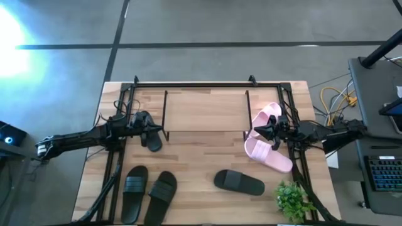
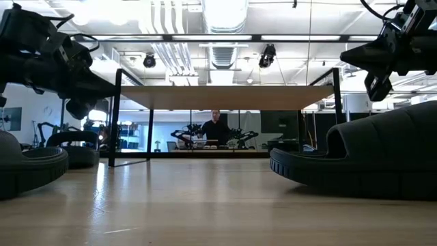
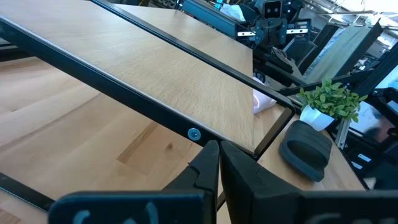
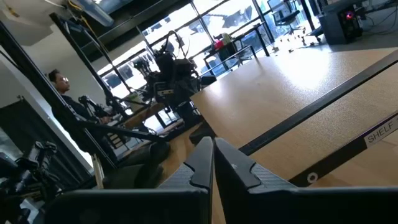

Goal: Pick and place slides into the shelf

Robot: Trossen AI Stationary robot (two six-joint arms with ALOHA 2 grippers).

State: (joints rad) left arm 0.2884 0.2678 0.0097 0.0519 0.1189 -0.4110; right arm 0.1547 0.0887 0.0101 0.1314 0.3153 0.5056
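Note:
The shelf (image 1: 207, 112) stands on the far middle of the table, a light wood board on black wire legs; it also shows in the low view (image 2: 225, 97). My left gripper (image 1: 164, 133) is shut, level beside the shelf's left end, above one black slide (image 1: 151, 139) that lies on the table. My right gripper (image 1: 254, 130) is shut beside the shelf's right end, above the two pink slides (image 1: 269, 116) (image 1: 269, 157). Two black slides (image 1: 134, 185) (image 1: 161, 193) lie near left. Another black slide (image 1: 239, 182) lies near the middle. Both wrist views show fingertips closed with nothing between them (image 3: 217, 155) (image 4: 211, 152).
A small potted plant (image 1: 292, 199) stands at the near right corner. Black frame rails (image 1: 119, 125) run along the table's left and right sides. Bare tabletop (image 1: 201, 157) lies in front of the shelf. A person (image 2: 216, 126) is in the room beyond.

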